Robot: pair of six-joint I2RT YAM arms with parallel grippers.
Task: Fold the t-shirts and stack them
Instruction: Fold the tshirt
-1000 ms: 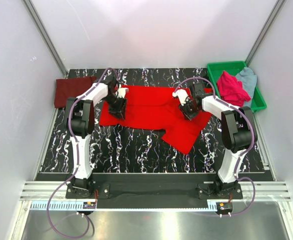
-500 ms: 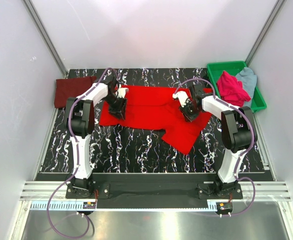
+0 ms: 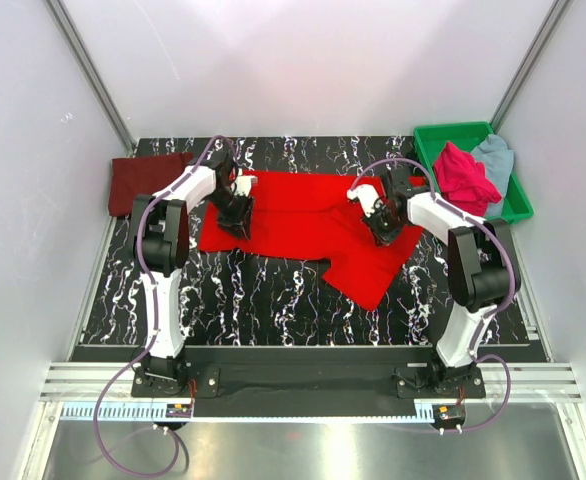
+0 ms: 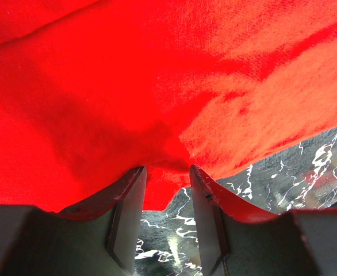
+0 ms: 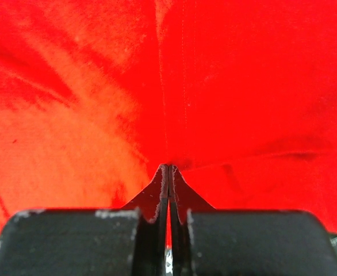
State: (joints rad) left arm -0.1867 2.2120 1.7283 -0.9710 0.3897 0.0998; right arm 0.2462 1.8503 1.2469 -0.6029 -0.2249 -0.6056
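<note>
The bright red t-shirt lies spread on the black marbled table, with one sleeve pointing toward the front right. At its left edge, my left gripper stands open, its fingertips straddling the hem of the red shirt. At the shirt's right side, my right gripper is shut on a fold of the red cloth, a sliver of it showing between the jaws. A dark maroon t-shirt lies folded at the far left.
A green tray at the back right holds a crumpled magenta-pink t-shirt and a pale grey-blue one. White walls enclose the table on three sides.
My right gripper has closed on the red shirt and shifted slightly. The left arm has not moved.
</note>
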